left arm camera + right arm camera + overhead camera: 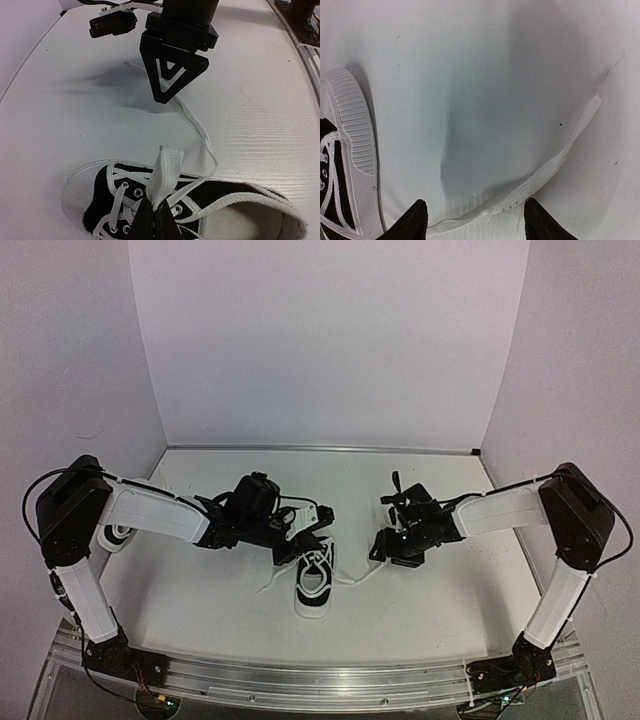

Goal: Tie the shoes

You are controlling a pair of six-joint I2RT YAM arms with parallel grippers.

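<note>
One black-and-white sneaker (314, 585) lies on the table at centre front, and it also shows in the left wrist view (245, 212). My left gripper (154, 215) is shut on a white lace end (167, 167) just above the eyelets, and the lace stands up from the jaws. The gripper hovers over the shoe (297, 543). My right gripper (477, 222) is open, low over the table, with the other lace (547, 170) lying flat between its fingers. It sits right of the shoe (384, 545). The second sneaker (114, 536) is at the left, partly hidden behind my left arm.
The shoe's white ribbed sole (356, 127) is at the left edge of the right wrist view. The free lace (196, 122) trails over the white table towards the right gripper (172, 75). White walls enclose the back and sides.
</note>
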